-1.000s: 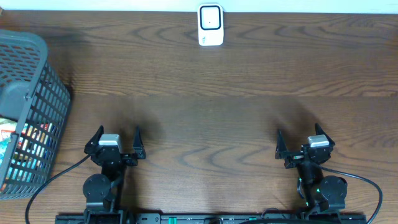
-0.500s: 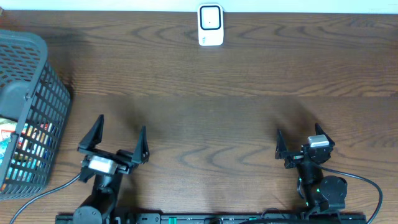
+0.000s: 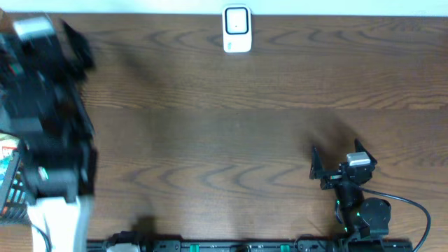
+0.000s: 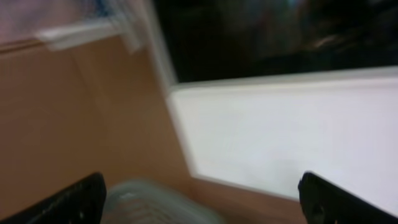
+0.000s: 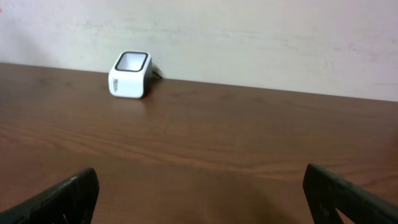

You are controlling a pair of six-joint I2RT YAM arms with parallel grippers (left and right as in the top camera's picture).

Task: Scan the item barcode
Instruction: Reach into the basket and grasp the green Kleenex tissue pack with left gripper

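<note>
The white barcode scanner (image 3: 237,28) stands at the table's far edge; the right wrist view shows the scanner (image 5: 129,74) against the wall. My left arm (image 3: 49,126) is raised and blurred over the table's left side. It covers most of the grey basket (image 3: 12,203). Colourful packaged items (image 3: 6,159) peek out at the left edge. In the blurred left wrist view my left gripper (image 4: 202,199) is open and empty above the basket's blurred grey rim (image 4: 149,202). My right gripper (image 3: 337,150) rests low at the front right, open and empty (image 5: 202,193).
A pale wall (image 5: 249,37) runs behind the table's far edge. Bare wooden tabletop (image 3: 231,133) lies between the arms and the scanner. Cables and the arm bases (image 3: 238,245) line the front edge.
My left arm has lifted from its rest at the front left and swung up and left over the basket, jaws still wide. The right arm has not moved.
</note>
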